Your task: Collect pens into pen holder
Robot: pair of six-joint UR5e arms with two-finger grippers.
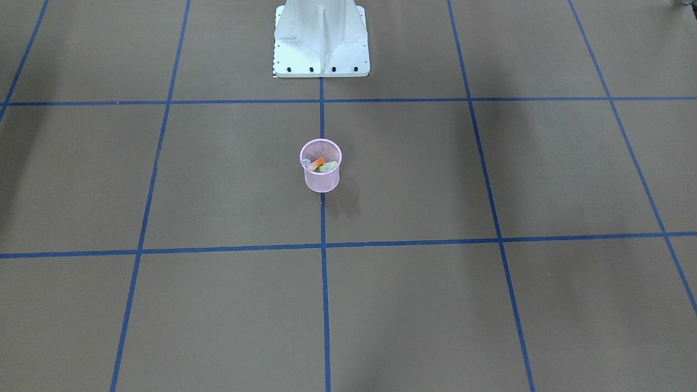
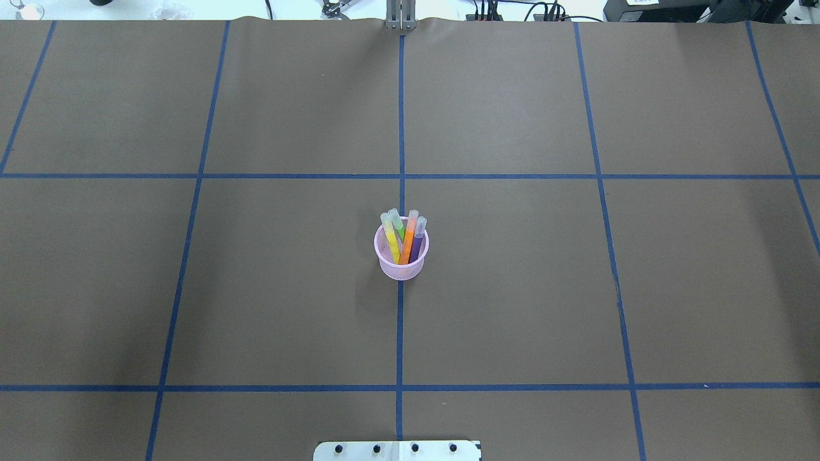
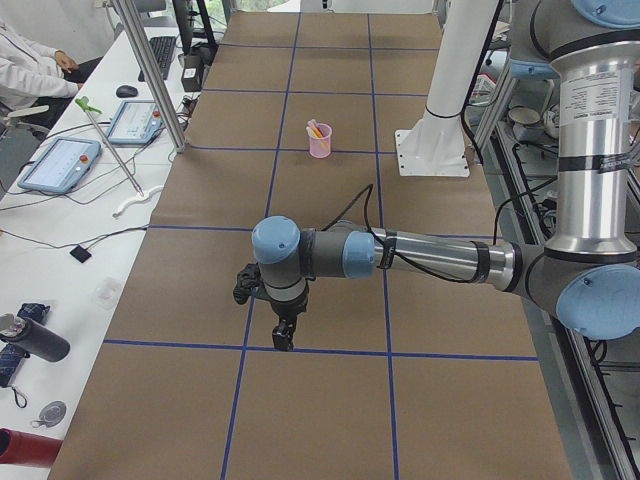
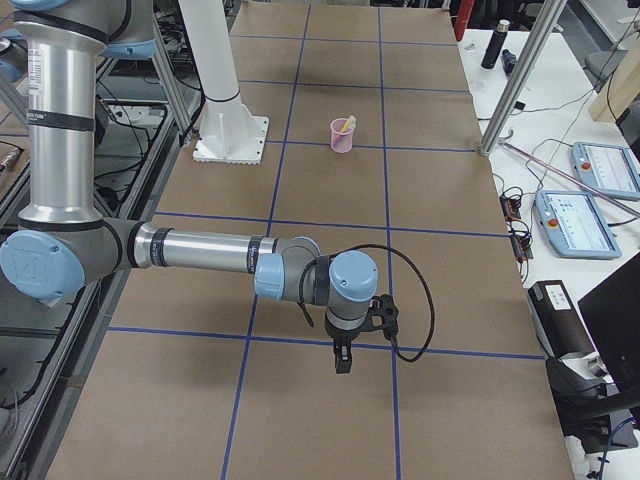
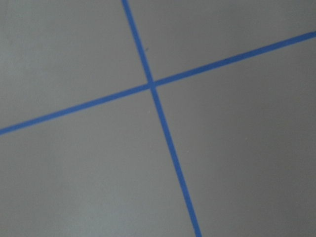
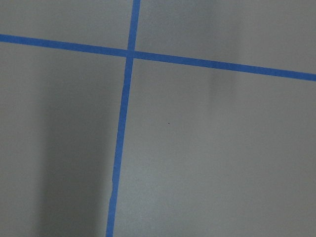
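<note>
The pink mesh pen holder stands upright at the table's middle, on a blue tape line. Several pens lean inside it: yellow, green, orange and purple. The front-facing view shows the pen holder with pen caps at its rim. No pen lies loose on the table. My left gripper hangs over a tape crossing far from the cup. My right gripper hangs the same way at the other end, far from the cup. Whether either is open or shut, I cannot tell.
The white robot pedestal stands behind the cup. A side bench holds tablets, cables and bottles, with a seated person at its far end. Aluminium posts rise at the table's edge. Both wrist views show only brown table and blue tape.
</note>
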